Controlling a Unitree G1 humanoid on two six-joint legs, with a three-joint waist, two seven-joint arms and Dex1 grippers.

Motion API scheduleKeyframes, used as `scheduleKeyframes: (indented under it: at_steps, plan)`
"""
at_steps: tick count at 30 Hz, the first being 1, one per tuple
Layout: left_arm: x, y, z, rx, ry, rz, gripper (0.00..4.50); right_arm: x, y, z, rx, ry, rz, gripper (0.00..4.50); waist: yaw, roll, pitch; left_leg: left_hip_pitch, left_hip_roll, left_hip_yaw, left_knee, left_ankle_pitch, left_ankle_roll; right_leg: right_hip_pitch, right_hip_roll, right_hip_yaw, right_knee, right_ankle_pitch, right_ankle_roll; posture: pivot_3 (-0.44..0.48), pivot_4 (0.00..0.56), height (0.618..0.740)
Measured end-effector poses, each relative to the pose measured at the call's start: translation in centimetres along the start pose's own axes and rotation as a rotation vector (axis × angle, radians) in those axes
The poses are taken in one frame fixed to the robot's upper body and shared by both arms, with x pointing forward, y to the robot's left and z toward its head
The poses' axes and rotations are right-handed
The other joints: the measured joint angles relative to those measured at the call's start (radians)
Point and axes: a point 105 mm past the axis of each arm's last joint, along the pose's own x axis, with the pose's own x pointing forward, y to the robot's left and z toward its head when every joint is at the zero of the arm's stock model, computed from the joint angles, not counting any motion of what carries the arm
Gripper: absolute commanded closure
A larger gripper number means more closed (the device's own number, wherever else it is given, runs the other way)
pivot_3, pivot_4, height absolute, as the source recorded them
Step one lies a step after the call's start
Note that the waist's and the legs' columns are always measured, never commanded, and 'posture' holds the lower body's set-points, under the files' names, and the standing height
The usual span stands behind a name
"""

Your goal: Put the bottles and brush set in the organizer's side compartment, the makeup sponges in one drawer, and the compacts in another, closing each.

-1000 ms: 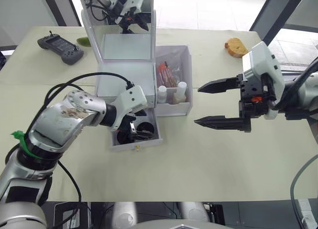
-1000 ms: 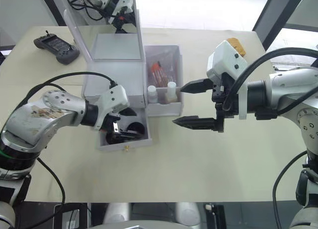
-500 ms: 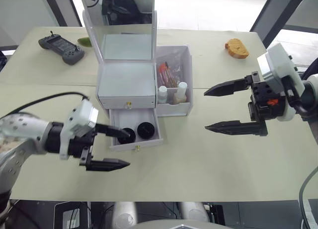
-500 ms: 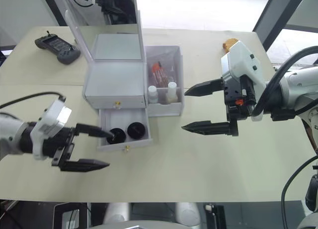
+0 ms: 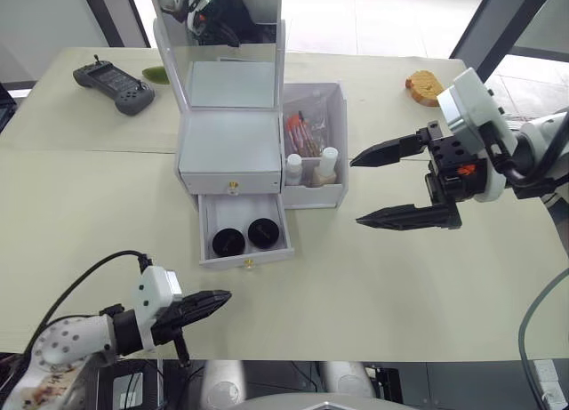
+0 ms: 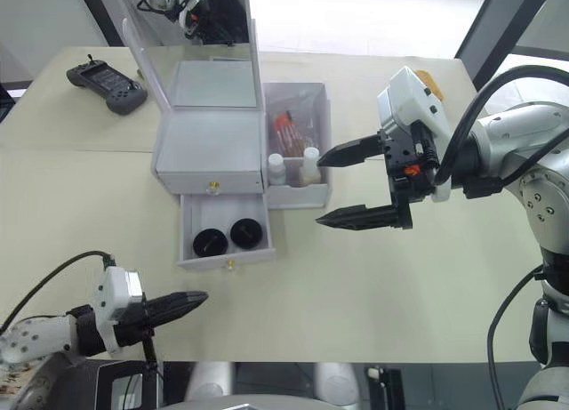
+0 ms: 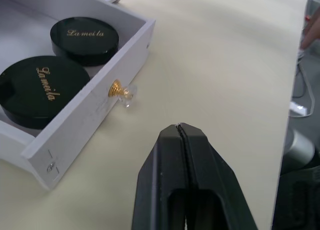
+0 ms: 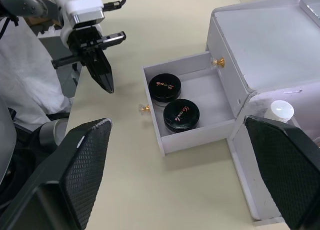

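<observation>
Both compacts [image 5: 244,237] sit side by side in the lower drawer [image 5: 243,239] of the organizer [image 5: 231,143], and that drawer stands pulled out toward you with its gold knob [image 7: 120,90] at the front. The upper drawer is shut; bottles [image 5: 308,167] and brush set [image 5: 300,134] are in the side bin [image 5: 313,148]. What remains, in my judgement, is pushing this drawer home.

Your left pincer [image 5: 200,304] is closed and empty, low over the worktop [image 5: 373,277], just in front of the drawer and a little to its left. In the left wrist view the knob lies ahead of its tips, slightly off to one side. The drawer slides straight back into the organizer, so push along that line.

Your right pincer [image 5: 387,186] is wide open and empty, to the right of the side bin, level with the drawer's side rather than its front. The left arm is better placed.
</observation>
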Motion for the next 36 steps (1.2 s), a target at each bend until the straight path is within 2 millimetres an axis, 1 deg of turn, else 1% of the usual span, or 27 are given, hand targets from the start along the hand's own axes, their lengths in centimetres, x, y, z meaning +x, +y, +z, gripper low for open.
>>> scheduleKeyframes:
  at_steps: [2,4,7,12,15,18,21,25,30,36]
  plan:
    - [0.8,-0.1,-0.5,-0.006,-0.009,0.033,4.47,0.1,-0.1,0.0,0.003,0.0,0.001,0.0,-0.001,0.0,0.0,0.0,0.0,0.0,0.0,0.0,0.0,0.0,0.0,0.0,0.0,0.0,0.0,0.0,0.15,0.705]
    - [1.7,0.1,-0.7,-0.015,-0.02,0.062,4.47,0.2,-0.2,0.5,-0.009,-0.012,0.009,0.0,-0.003,0.0,0.0,0.0,0.0,0.0,0.0,0.0,0.0,0.0,0.0,0.0,0.001,0.0,0.0,0.0,0.15,0.705]
    - [2.8,1.0,-0.2,0.008,-0.038,0.115,4.47,0.4,-0.3,1.3,-0.033,-0.021,0.016,0.0,-0.002,0.0,0.0,0.0,0.0,0.0,0.0,0.0,0.0,0.0,0.0,0.0,0.001,0.0,0.0,0.0,0.15,0.705]
    - [3.3,3.4,0.1,0.103,-0.03,0.21,4.47,0.5,-0.5,1.4,-0.03,-0.013,0.017,0.0,-0.002,0.0,0.0,0.0,0.0,0.0,0.0,0.0,0.0,0.0,0.0,0.0,0.001,0.001,0.001,0.0,0.15,0.705]
    - [4.0,3.7,0.3,0.149,-0.033,0.208,4.47,0.5,-0.6,1.8,-0.044,-0.013,0.008,0.0,-0.001,0.0,0.0,0.0,0.0,0.0,0.0,0.0,0.0,0.0,0.0,0.0,0.001,0.001,0.001,0.0,0.15,0.705]
    - [4.5,3.9,0.3,0.172,-0.037,0.201,4.47,0.5,-0.6,1.7,-0.034,-0.009,0.002,0.0,0.0,0.001,0.0,0.0,0.0,0.0,0.0,0.0,0.0,0.0,0.0,0.0,0.001,0.001,0.001,0.0,0.15,0.705]
    - [5.0,4.7,0.4,0.187,-0.039,0.205,4.47,0.5,-0.7,1.7,-0.032,-0.008,-0.009,0.0,0.007,0.001,0.0,0.0,0.0,0.0,0.0,0.0,0.0,0.0,0.0,0.0,0.002,0.001,0.001,0.0,0.15,0.705]
    - [5.6,6.6,0.8,0.199,-0.047,0.233,4.47,0.4,-0.7,1.7,-0.03,-0.002,-0.019,0.0,0.017,0.001,-0.001,0.0,0.0,0.0,0.001,0.0,0.0,0.0,0.0,0.0,0.002,0.002,0.001,0.0,0.15,0.705]
    - [6.2,9.1,2.1,0.22,-0.077,0.31,4.47,0.1,-0.8,1.7,-0.027,0.012,-0.052,0.0,0.027,0.001,-0.001,0.0,0.0,0.0,0.001,0.0,0.0,0.0,0.0,0.0,0.001,0.003,0.004,0.0,0.15,0.705]
    - [6.3,9.6,2.4,0.219,-0.085,0.325,4.47,-0.4,-0.7,1.9,-0.039,0.021,-0.093,0.0,0.026,0.001,-0.001,0.0,0.0,0.0,-0.002,0.0,0.0,-0.001,0.001,0.0,0.001,0.005,0.007,0.0,0.15,0.705]
